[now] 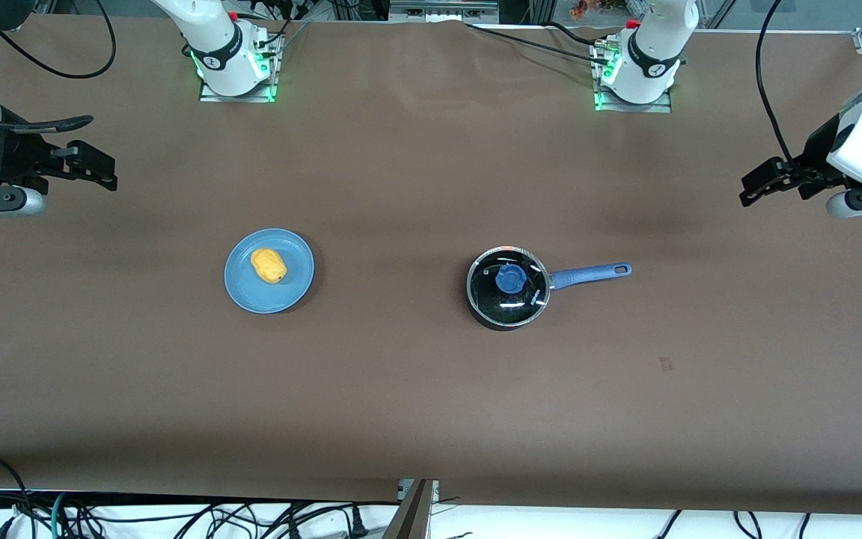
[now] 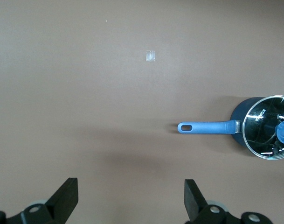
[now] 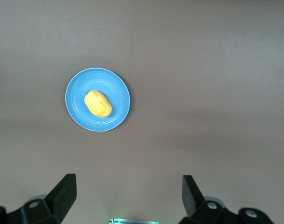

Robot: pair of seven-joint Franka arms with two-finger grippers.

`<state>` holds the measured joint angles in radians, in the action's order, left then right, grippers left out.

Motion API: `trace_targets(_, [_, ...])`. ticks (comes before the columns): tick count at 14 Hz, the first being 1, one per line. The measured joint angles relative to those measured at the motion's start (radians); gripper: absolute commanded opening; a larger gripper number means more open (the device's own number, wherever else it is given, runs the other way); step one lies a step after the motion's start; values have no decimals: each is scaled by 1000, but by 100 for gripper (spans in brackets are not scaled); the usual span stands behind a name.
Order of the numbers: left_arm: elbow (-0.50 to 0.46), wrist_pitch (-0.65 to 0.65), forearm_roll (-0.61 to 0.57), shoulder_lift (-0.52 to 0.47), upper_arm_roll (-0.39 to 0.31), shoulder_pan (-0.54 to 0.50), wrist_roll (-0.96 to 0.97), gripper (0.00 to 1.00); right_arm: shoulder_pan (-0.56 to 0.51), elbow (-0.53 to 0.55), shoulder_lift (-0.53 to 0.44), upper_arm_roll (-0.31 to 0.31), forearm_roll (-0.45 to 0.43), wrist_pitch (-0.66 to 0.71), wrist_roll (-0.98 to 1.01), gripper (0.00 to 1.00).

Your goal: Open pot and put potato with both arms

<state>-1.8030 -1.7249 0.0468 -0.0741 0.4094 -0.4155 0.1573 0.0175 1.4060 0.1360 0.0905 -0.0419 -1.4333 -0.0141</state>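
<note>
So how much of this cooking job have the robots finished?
Nothing yet. The lid sits on the pot, and the potato lies on the plate. The left pincer and right pincer hang open at the table's ends. Everything remains.

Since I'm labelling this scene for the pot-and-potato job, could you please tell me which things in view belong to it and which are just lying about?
Belongs to the job:
- pot, lid still on
- potato
- left gripper, open, waiting over the table's left-arm end
- right gripper, open, waiting over the right-arm end

Just lying about:
- plate, under the potato
- small tape mark on the table
</note>
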Motion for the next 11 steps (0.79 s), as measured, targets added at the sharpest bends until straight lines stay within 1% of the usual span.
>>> trace_targets(11, [2,-11,0,7,10,1,0,100,0,0,0,0,0,0,0,100])
